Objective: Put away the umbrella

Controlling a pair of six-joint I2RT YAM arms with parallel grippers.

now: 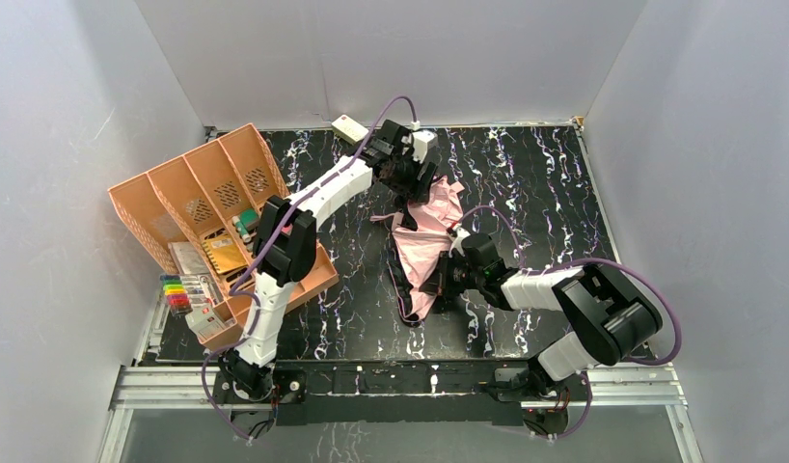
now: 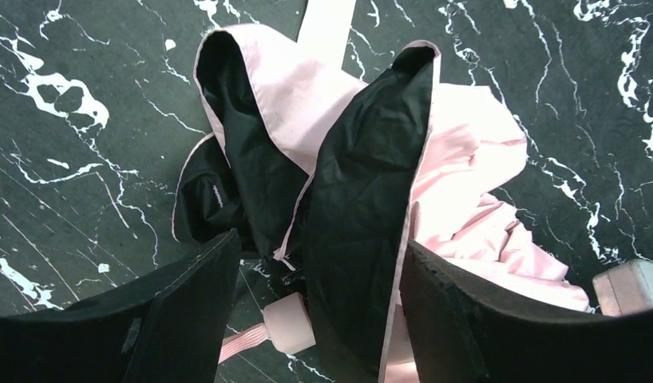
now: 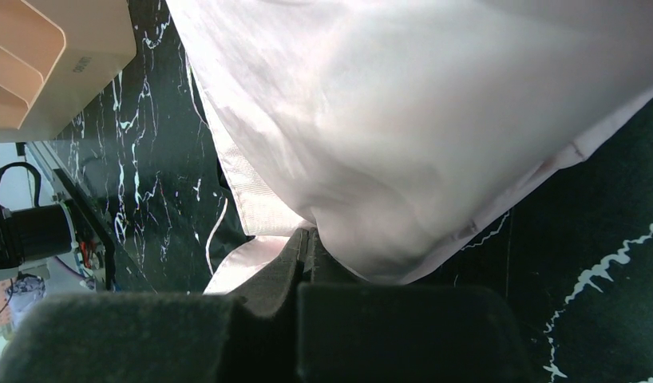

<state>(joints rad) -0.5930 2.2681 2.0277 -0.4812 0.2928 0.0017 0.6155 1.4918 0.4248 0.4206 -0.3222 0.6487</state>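
Observation:
The umbrella [image 1: 426, 239] lies part folded in the middle of the black marble table, pink side up with black folds. My left gripper [image 1: 410, 180] is over its far end. In the left wrist view it [image 2: 319, 243] is open, its fingers either side of a black fabric fold [image 2: 363, 207] and the pink handle [image 2: 290, 323] with its strap [image 2: 242, 343]. My right gripper [image 1: 447, 275] is at the umbrella's near side. In the right wrist view it [image 3: 307, 239] is shut on the edge of the pink fabric [image 3: 403, 120].
An orange slotted organizer [image 1: 217, 183] with small items stands at the left, and its corner shows in the right wrist view [image 3: 36, 56]. A set of coloured markers [image 1: 181, 289] lies by it. A small cream box [image 1: 349, 126] sits at the back edge. White walls enclose the table.

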